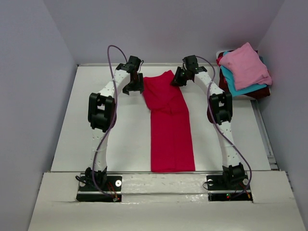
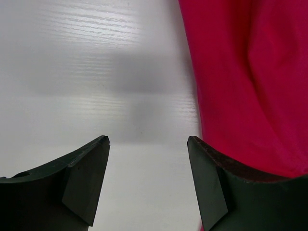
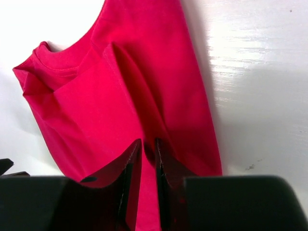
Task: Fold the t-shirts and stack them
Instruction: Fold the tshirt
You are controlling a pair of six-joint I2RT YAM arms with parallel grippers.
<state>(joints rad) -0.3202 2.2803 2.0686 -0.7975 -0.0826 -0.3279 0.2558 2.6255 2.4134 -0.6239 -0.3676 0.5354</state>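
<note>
Found red t-shirt [image 1: 172,130] lying as a long strip down mid-bench [image 1: 127,139]. Found left jaws wide, empty, beside its far end; right jaws narrow, pinching a raised fold there.

The red t-shirt [image 1: 171,130] is soft matt cloth, the white table [image 1: 81,121] smooth, faintly glossy, fine-grained, and the fingers [image 2: 82,187] of the left gripper [image 2: 148,142] dark matt plastic.

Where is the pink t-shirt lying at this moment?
In the top view, the pink t-shirt lies topmost at the far right corner, resting over the teal-blue t-shirt, well to the right of the red t-shirt.
</note>
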